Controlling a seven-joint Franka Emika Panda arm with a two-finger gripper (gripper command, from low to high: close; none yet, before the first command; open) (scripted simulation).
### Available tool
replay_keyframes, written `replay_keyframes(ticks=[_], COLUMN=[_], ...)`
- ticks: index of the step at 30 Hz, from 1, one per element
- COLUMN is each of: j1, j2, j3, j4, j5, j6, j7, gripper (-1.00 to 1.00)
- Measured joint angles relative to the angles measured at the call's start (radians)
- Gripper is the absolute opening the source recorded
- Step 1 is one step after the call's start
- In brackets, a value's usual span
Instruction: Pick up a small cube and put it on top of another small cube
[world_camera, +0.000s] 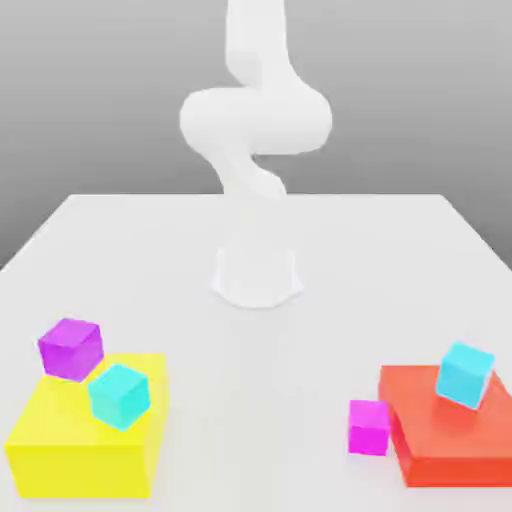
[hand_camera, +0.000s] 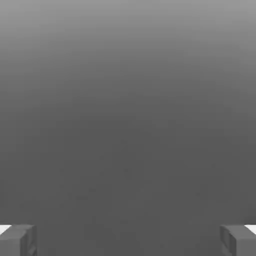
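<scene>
Nothing of the task was done yet, as far as could be judged; all steps were left.

Going from the exterior view's left: a big yellow block (world_camera: 85, 435) was seen at the table's (world_camera: 250, 340) near-left corner. A violet-purple small cube (world_camera: 70, 349) was perched at that block's far edge, and a turquoise small cube (world_camera: 119, 396) was sat tilted on its top, just beside the violet one. Neither was judged to belong to the task.

Mid-table, toward the far edge, the arm's base (world_camera: 257, 275) was seen, w/ the white arm (world_camera: 255, 115) raised above it, well apart from every cube. In the hand view the gripper (hand_camera: 128, 240) was shown w/ jaws released, spread wide; one fingertip (hand_camera: 17, 240) was caught at each side of the frame, w/ nothing but bare grey surface between them. Nothing was held.

Toward the near-right corner, the small cube (world_camera: 368, 427), bright magenta, was resting on the table, just beside or touching the left side of a big red block (world_camera: 450, 440). Another small cube (world_camera: 466, 375), sky-blue, was sat tilted on top of the red block, near the magenta one but not in contact w/ it.

Left to do, by est.: approach & descent onto the magenta cube, grasp, lift, carry over the sky-blue cube, placement on its top, release. The blue cube's tilt was judged likely to make that placement tricky.
</scene>
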Motion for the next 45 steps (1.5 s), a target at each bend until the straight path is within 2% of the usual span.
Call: replay_keyframes(ticks=[8, 14, 19, 25, 29, 34, 35, 41, 45], j1=[0.003, 0.034, 0.084, 0.086, 0.102, 0.178, 0.19, 0.196, 0.152], j2=[0.313, 0.534, 0.694, 0.839, 0.924, 1.042, 1.058, 1.066, 0.999], j3=[0.082, 0.097, 0.111, 0.21, 0.19, 0.097, 0.082, 0.075, 0.13], j4=[-0.104, -0.183, -0.256, -0.338, -0.326, -0.303, -0.3, -0.299, -0.311], j5=[-0.214, -0.292, -0.259, -0.06, -0.093, -0.17, -0.18, -0.186, -0.138], j6=[0.126, 0.227, 0.332, 0.465, 0.536, 0.626, 0.639, 0.643, 0.593], j7=[-0.173, -0.356, -0.579, -0.936, -0.925, -0.869, -0.862, -0.857, -0.892], gripper=[0.0, 0.0, 0.0, 0.0, 0.0, 0.0, -1.0, -1.0, -1.0])
